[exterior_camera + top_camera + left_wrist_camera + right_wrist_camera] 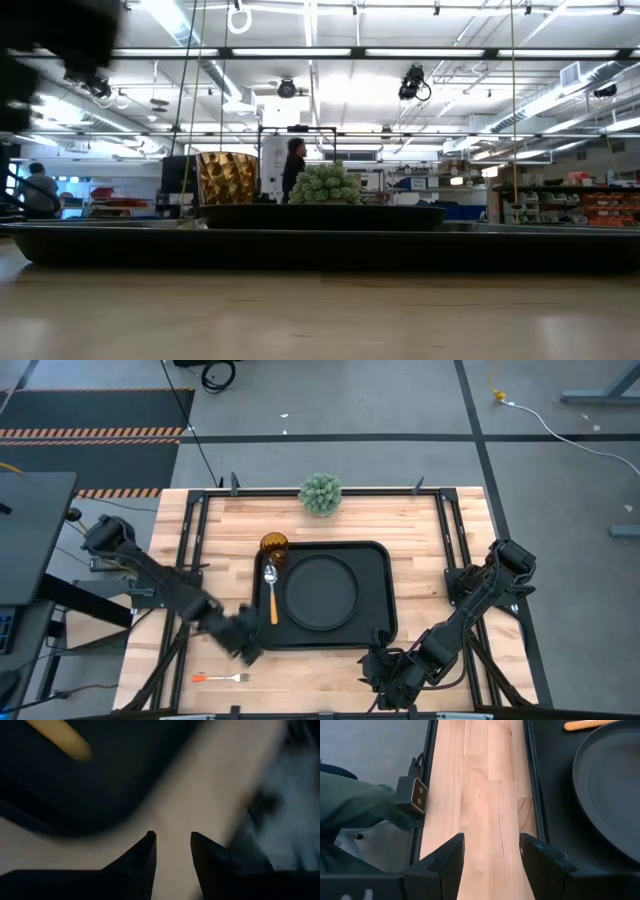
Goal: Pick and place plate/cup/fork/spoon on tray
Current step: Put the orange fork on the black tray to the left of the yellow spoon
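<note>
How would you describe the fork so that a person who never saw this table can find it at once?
Start from the large black tray in the middle of the wooden table. The fork is not on it: it lies alone on bare wood off the tray's front left corner, near the table's front edge. Unlike the spoon on the tray, it has silver tines and a thin orange-red handle.

Tray [378,600]: large black rect., rounded corners, raised rim; laid flat mid-table. Plate [321,590]: round, matte black, raised rim; seated flat inside tray, approx. centred. Cup [274,545]: small amber translucent tumbler, upright, at tray's far-left corner; whether it sits inside the rim can't be told. Spoon [271,588]: silver bowl, orange-yellow handle; laid in tray just left of plate, bowl toward cup. Fork [222,678]: silver tines, thin orange-red handle; flat on wood, off tray, near-left of it, well apart from the rest.
</note>
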`<state>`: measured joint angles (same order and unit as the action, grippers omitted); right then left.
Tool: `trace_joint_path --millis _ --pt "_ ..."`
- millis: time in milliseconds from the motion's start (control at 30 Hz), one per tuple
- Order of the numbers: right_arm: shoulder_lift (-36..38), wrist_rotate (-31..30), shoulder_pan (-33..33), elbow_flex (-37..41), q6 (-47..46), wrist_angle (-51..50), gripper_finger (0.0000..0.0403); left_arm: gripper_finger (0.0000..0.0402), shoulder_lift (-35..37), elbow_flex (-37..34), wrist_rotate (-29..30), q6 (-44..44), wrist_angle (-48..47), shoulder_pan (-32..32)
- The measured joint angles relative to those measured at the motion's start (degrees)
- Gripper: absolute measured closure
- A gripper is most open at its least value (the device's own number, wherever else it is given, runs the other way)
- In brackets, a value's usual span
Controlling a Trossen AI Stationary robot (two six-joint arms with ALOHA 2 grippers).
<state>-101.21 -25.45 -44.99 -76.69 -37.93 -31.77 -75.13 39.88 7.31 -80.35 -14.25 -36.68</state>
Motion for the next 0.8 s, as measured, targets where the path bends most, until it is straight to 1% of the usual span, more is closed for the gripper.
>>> trace_joint_path --millis 100,167,267,367,467,633,700,800 --pt "0.00 -0.06 0.00 0.00 -0.12 0.02 0.0206 0.0276 -0.22 0.01 -5.46 -0.03 6.85 -7.66" --pt "0.00 -0.63 0.00 0.00 -1.18 0.05 0.0206 0.0276 -0.20 0.09 -5.77 -1.25 7.64 -12.54" --pt "0.00 -1.52 -0.03 0.00 -3.26 0.09 0.0206 0.0276 -0.45 0.07 -3.04 -4.61 0.80 -18.53" --pt "0.00 -1.66 -0.28 0.00 -5.34 0.32 0.0206 0.0276 -2.24 0.03 -1.21 -5.16 -7.73 -22.42" --pt "0.00 -1.68 -0.42 0.00 -7.59 0.43 0.0206 0.0276 -5.05 0.00 -1.57 -5.60 -12.70 -24.08" --pt "0.00 -1.68 -0.43 0.00 -10.39 0.40 0.0206 0.0276 -8.16 0.57 -1.36 -4.24 -12.88 -23.87" --pt "0.00 -1.68 -0.42 0.00 -10.56 0.40 0.0206 0.0276 -9.43 2.41 -0.96 -2.95 -12.92 -23.91" --pt "0.00 -1.68 -0.06 0.00 -10.56 0.40 0.0206 0.0276 -11.77 7.17 -0.17 -0.03 -13.15 -23.97"
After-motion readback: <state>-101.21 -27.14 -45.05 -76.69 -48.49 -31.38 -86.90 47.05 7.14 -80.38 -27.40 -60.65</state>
